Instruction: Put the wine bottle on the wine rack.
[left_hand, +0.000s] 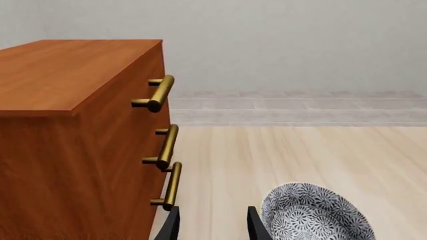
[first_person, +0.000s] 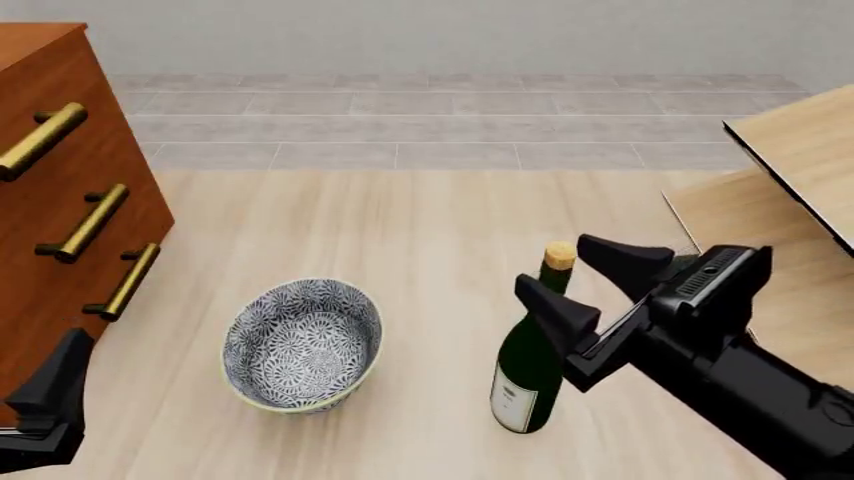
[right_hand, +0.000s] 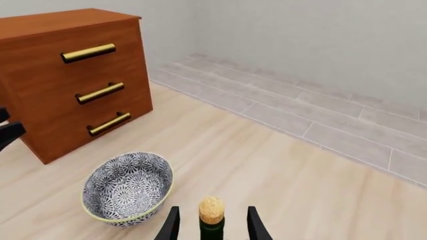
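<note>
Green wine bottle (first_person: 530, 375) upright between wide right pincer (first_person: 583, 277); wine rack (first_person: 787, 190) cropped; left pincer (left_hand: 212, 222) wide.

Dark green wine bottle (first_person: 530, 375), tan cork; blue-and-white patterned bowl (first_person: 302, 345); reddish-brown cabinet (first_person: 54, 215), brass handles

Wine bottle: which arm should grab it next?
Right. The right hand is open with its fingers on both sides of the wine bottle neck, while the left hand sits far off by the drawer cabinet.
</note>
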